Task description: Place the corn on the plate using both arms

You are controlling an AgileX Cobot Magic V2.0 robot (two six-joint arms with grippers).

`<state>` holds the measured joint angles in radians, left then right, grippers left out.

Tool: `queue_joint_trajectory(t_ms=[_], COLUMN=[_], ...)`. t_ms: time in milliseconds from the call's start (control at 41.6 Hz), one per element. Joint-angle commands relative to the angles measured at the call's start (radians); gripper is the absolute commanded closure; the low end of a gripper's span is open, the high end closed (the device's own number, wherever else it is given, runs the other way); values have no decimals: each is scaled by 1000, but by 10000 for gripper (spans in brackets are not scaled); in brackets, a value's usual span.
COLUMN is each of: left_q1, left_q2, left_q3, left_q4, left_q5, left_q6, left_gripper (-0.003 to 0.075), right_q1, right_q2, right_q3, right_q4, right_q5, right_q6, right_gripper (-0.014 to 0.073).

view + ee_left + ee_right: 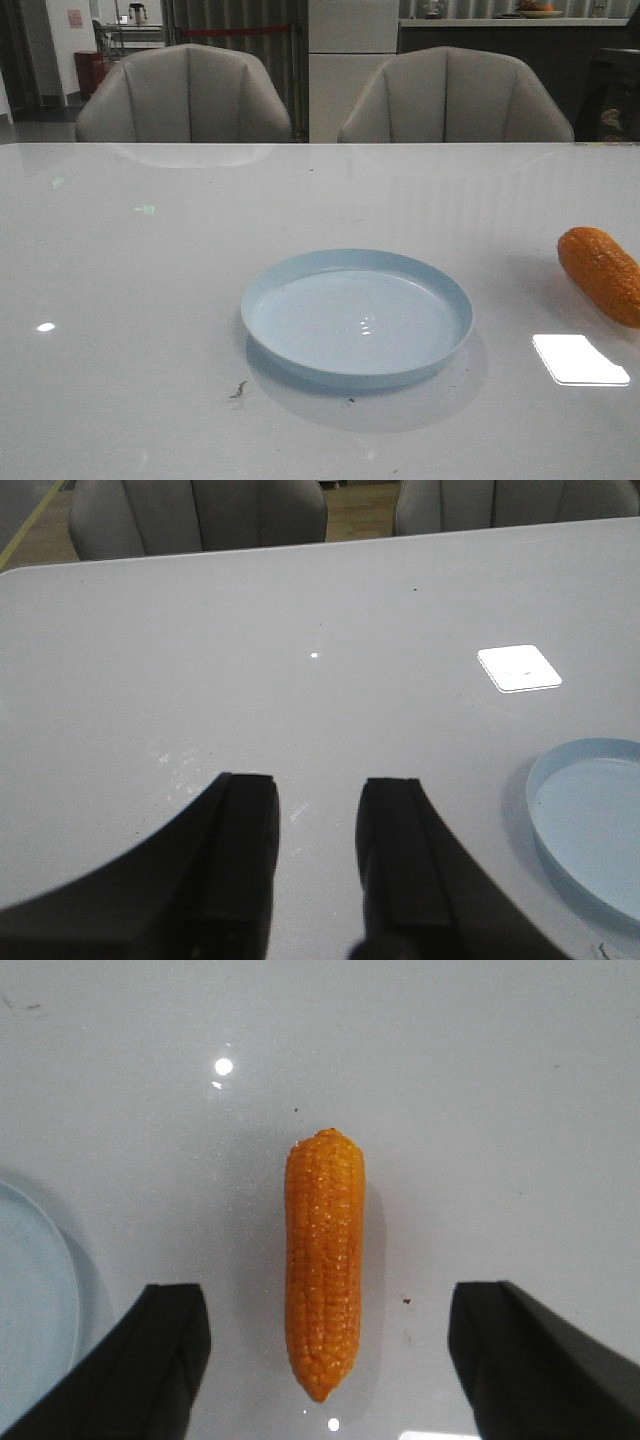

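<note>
The table (150, 300) held the empty plate (357, 316) mid-front, the corn (601, 272) well apart to its right. The right gripper (325, 1360) hung wide above it; descend centred, then close. The left gripper (318, 855) stood narrowly parted, empty.

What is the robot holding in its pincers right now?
Nothing. The right pincer is open wide over the corn, which lies on the table untouched. The left pincer is open with only bare table between its fingers. The plate holds nothing.
</note>
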<state>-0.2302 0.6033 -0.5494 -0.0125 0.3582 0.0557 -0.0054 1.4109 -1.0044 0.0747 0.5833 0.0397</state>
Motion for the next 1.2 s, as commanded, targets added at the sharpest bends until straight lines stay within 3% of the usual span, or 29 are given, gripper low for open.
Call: queue_joint_trajectory(t_ms=[0,313,722,818,1010,1178], left_q1=[1,1,1,1,1,1], left_q2=[0,0,0,0,0,0], left_q3=[-30,-30,-30,-30,-30,-30], left_q4=[-10,-10,-10,-10,-8,-8], left_q5=[-90,-90,-90,-90,-90,-90], left_q6=[-8,-8,-8,-8,-8,-8], left_gripper=[440,440,440,440,440,440], right_q1=[6,35,35,35,35,44], right_q2=[61,281,385,389,389,388], right_q3=[-77,-142,-146,-147,-147,-203], right_q4=[-7,-7,-20,-33,-61,-62], right_q5=[-57,-61,-101,-101,-118,-81], right_q6=[-5,-5,-5,-5,-5,-17], right_gripper=[-10,-10,-5,49,247,270])
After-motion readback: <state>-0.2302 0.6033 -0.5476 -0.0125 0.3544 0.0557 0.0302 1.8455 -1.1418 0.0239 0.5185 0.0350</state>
